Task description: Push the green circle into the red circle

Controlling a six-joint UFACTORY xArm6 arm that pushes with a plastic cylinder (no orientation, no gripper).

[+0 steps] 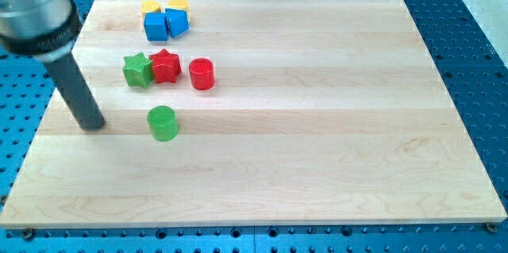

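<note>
No text, label or number is readable.

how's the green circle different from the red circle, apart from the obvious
Colour first: the green circle is green, the red circle is red. The green circle stands alone on the board, while the red circle sits just to the view's right of the red star, close to it. The green circle lies lower in the view and closer to my tip, which is on its left. Both are short upright cylinders of about the same size.
</note>
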